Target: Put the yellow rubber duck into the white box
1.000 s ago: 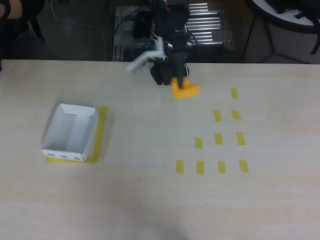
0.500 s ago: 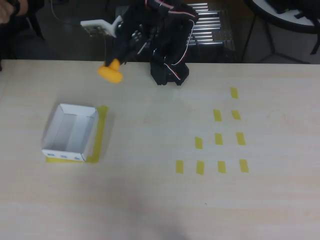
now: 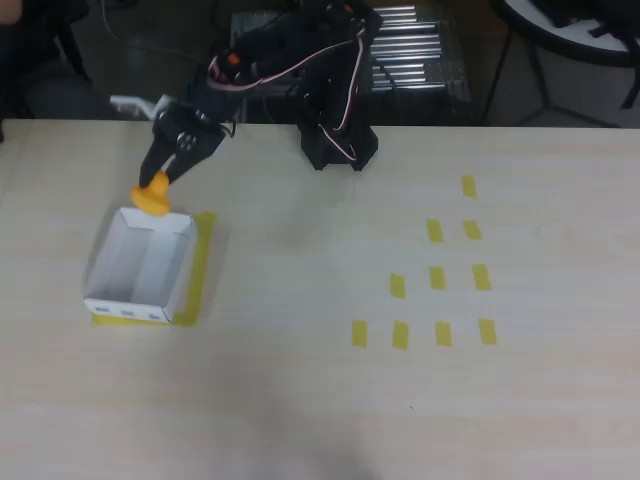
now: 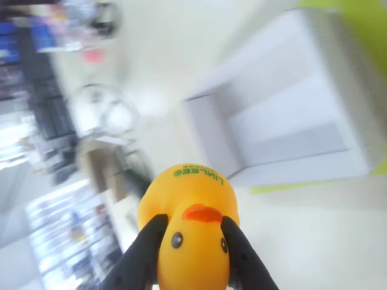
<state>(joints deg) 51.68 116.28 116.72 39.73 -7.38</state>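
Holding the yellow rubber duck (image 3: 153, 197) between its two black fingers (image 4: 143, 254), the gripper (image 3: 160, 186) is closed on the toy and hangs over the far edge of the white box (image 3: 105, 262) in the overhead view. The duck is in the air, just at the far wall of the box, near the middle of that wall; I cannot tell if it touches the wall. In the wrist view the duck (image 4: 192, 225) is seen very close, with its orange beak and two dark eyes turned to the camera and green letters on its chest, and one finger presses on each side of its face. Behind it in this view the box (image 4: 213, 134) is open on top and blurred.

The box stands on the left part of the light wooden table (image 3: 300, 400), on a patch of yellow tape (image 3: 203, 250) that shows along its right side and its near side. Small bluish marks are on its near outer wall. The black base of the arm (image 3: 338, 148) is at the far edge of the table, well apart from the box. On the right part of the table lie several short yellow tape strips (image 3: 437, 277) in rows
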